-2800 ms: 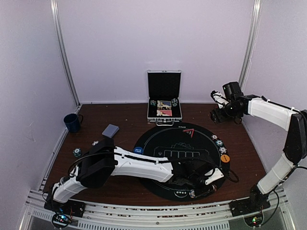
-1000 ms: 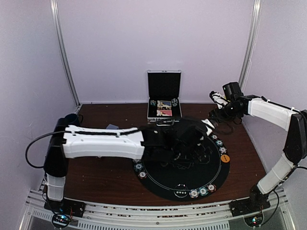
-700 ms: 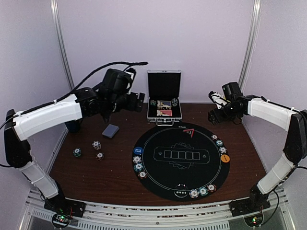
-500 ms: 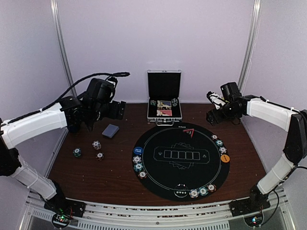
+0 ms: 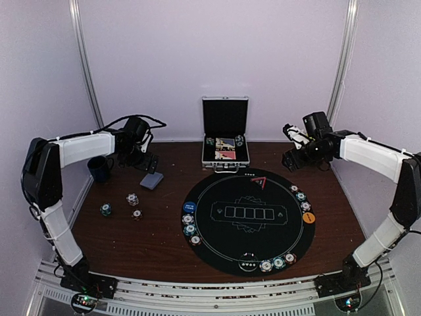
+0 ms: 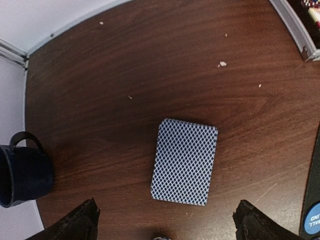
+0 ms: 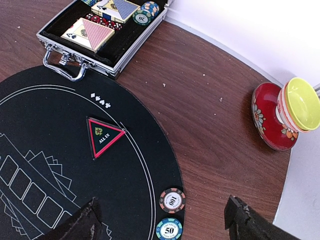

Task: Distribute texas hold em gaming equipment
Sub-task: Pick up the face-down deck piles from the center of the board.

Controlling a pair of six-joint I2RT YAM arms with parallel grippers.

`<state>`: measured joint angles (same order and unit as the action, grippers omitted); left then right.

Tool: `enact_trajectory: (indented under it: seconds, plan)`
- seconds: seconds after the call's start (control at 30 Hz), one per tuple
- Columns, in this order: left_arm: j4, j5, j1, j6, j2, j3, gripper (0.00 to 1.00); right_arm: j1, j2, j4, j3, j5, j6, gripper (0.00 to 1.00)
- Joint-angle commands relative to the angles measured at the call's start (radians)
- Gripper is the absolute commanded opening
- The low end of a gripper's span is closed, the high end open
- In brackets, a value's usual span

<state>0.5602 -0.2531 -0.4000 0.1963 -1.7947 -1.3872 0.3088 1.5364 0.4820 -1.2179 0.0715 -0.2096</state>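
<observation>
Brown table (image 5: 151,243), open silver case (image 5: 225,118), card decks (image 7: 91,34) and chips (image 7: 141,16) inside

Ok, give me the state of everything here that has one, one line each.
Silver case: open, lid standing upright.
Card deck: squared stack, face down on the table, untouched.
Dark blue mug: upright.
Left gripper: jaws open, above the deck, holding nothing.
Right gripper: jaws open, empty.
</observation>
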Motion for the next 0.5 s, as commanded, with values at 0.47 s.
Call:
enact_trajectory:
  seconds: [0.47]
  plan:
    - [0.087, 0.338, 0.125, -0.179, -0.259, -0.159, 0.98, 0.032, -0.035, -0.013, 0.014, -0.015, -0.008, 0.86]
